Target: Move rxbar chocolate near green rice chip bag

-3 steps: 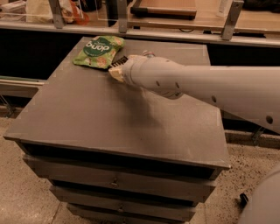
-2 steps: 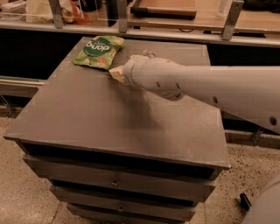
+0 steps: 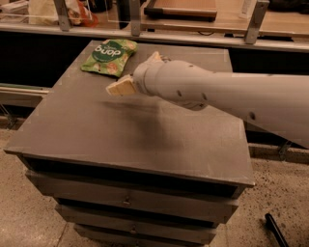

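The green rice chip bag [image 3: 109, 56] lies flat at the far left of the grey cabinet top [image 3: 96, 130]. My gripper [image 3: 131, 72] hovers just right of the bag and a little nearer. One cream finger [image 3: 119, 87] points left toward the bag's near corner, and the other finger [image 3: 153, 56] shows behind the wrist. The two fingers stand apart with nothing visible between them. The rxbar chocolate is not in view; the thick white arm [image 3: 227, 96] covers the top's right rear part.
The cabinet top sits on a drawer unit [image 3: 130, 202] with its front edge toward me. Behind it runs a counter with metal posts [image 3: 63, 14] and a wooden tray [image 3: 181, 7]. A dark object [image 3: 275, 229] lies on the speckled floor at the lower right.
The gripper has shifted slightly toward me beside the bag, and its second finger now shows behind the wrist. The bag has not moved.
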Tool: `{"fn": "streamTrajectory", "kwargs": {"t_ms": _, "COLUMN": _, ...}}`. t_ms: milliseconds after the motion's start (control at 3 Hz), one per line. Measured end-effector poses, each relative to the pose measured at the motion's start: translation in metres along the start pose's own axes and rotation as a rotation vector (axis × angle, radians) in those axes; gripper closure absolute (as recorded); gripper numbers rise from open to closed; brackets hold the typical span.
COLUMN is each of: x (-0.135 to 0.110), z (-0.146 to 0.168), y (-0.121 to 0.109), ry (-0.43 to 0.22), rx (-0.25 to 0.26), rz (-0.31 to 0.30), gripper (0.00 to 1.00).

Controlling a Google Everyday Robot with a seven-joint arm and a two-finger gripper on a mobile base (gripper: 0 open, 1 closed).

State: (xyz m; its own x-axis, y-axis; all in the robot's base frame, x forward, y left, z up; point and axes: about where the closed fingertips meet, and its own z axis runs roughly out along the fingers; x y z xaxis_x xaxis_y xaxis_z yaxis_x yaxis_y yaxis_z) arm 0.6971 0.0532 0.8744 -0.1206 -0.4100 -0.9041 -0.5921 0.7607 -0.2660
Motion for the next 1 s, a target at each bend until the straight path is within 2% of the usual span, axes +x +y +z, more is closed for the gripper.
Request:
{"fn": "streamTrajectory", "kwargs": {"t_ms": 333, "x": 0.011, "z": -0.044, "y": -0.006, "ry": 0.012, "rx": 0.015, "rz": 0.0, "gripper": 0.0}}
{"fn": "streamTrajectory", "kwargs": {"t_ms": 667, "x": 0.057, "z": -0.107, "y": -0.035, "ry": 0.063, "rx": 0.099, "rz": 0.052, "gripper": 0.0}}
{"fn": "streamTrajectory", "kwargs": {"t_ms": 1000, "x": 0.079, "z": -0.114, "y": -0.031, "ry": 0.098, "rx": 0.097, "rz": 0.057, "gripper": 0.0}}
